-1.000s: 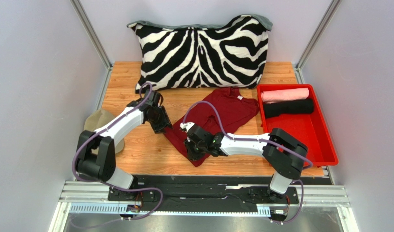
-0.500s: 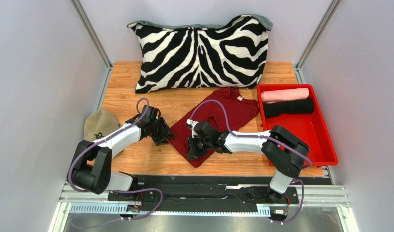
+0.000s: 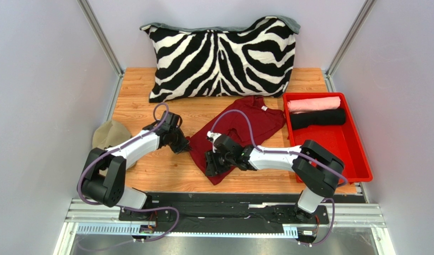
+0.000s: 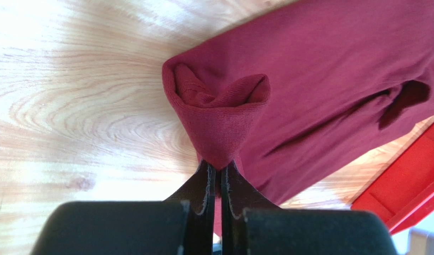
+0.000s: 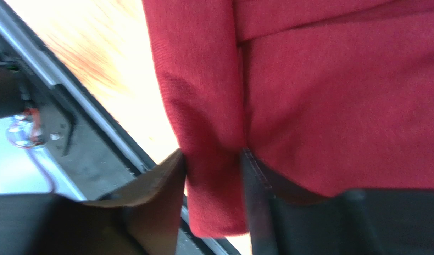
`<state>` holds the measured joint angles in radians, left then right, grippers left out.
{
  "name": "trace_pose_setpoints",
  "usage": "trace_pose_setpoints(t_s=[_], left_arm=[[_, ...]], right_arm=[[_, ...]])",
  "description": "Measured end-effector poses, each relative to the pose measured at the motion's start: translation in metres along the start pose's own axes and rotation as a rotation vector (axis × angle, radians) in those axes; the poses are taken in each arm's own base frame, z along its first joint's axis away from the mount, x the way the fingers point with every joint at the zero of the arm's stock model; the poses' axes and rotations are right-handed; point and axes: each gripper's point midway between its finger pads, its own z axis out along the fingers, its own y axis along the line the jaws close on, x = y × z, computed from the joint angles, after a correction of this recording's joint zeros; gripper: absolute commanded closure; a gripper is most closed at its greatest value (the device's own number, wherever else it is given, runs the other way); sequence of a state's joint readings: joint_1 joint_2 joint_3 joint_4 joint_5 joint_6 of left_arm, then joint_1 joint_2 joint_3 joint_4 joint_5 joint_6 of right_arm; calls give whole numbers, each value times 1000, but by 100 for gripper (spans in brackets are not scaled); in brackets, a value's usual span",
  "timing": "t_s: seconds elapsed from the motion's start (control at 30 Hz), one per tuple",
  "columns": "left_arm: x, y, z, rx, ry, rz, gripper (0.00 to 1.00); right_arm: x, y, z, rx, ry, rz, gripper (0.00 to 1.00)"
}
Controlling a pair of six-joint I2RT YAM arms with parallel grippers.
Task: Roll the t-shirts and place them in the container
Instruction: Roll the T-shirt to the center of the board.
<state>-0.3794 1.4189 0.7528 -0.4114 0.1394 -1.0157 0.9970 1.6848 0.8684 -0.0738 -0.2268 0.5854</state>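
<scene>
Maroon t-shirt (image 3: 251, 123) — one item, soft cloth, short-sleeved, lying mostly flat and slantwise on the wooden table (image 3: 150, 178), its collar toward the far right and its lower part toward the near left. We log it between the zebra-striped pillow (image 3: 222, 56) at the back and the arms' bases at the near edge, its collar end just beside the red tray (image 3: 336, 151). At its left edge we find the left gripper (image 4: 220, 167), jaws drawn together on a small pucker of the maroon cloth, which bunches up into a rounded fold just past the fingertips. At its near corner we find the right gripper (image 5: 213, 159), jaws parted, with a hanging fold of the shirt's edge standing in the gap between them; the table's near edge and the metal rail show just behind that fold. Further stock: pink t-shirt (image 3: 313, 103), rolled, lying across the far end of the tray; black t-shirt (image 3: 317, 118), rolled, lying just beside the pink one on its near side. Also on hand — a khaki cap (image 3: 108, 135) at the table's left edge, partly behind the left arm, well apart from the shirts.
</scene>
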Motion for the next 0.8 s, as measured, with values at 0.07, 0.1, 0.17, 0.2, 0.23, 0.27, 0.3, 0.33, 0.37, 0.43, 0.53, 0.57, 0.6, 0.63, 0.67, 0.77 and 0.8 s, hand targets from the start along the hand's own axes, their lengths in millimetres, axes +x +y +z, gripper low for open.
trace_pose_setpoints(t_s=[0.07,0.1,0.17,0.2,0.23,0.27,0.3,0.33,0.37,0.43,0.53,0.57,0.6,0.63,0.67,0.77,0.8], left_arm=[[-4,-5,-4,-15,4,3,100],[-5,-7,-7,-24,7,7,100],[-8,-10,-9,-39,15,13,100],[-8,-10,-10,-49,23,16,100],[-8,-10,-10,-60,31,19,100],[-7,-8,-10,-73,41,22,100],[-6,-6,-10,-89,53,24,100],[-4,-4,-9,-103,66,26,100],[-2,-2,-8,-116,78,28,100],[0,1,-7,-133,98,31,100],[4,5,-7,-155,122,33,100],[5,5,-7,-157,125,34,100],[5,5,-8,-159,129,35,100],[5,5,-9,-160,131,36,100],[5,4,-9,-161,133,38,100],[4,4,-10,-161,133,45,100],[4,4,-10,-162,135,46,100]], right_arm=[[1,-1,-2,63,-28,-57,32],[3,1,-2,94,-39,-91,30],[4,9,-3,158,-68,-184,27],[4,15,-4,177,-81,-226,26],[2,22,-5,205,-105,-279,26],[-1,28,-6,225,-125,-318,26],[-5,39,-6,255,-151,-373,26],[-10,47,-5,274,-179,-409,26],[-15,54,-4,298,-202,-444,27],[-24,61,-1,351,-236,-492,27],[-36,55,7,457,-258,-551,28],[-37,50,11,487,-257,-566,28],[-36,44,13,516,-248,-582,29],[-36,38,15,546,-239,-599,30],[-34,33,17,569,-229,-616,32],[-28,18,22,636,-197,-659,39],[-26,15,23,651,-190,-670,40]])
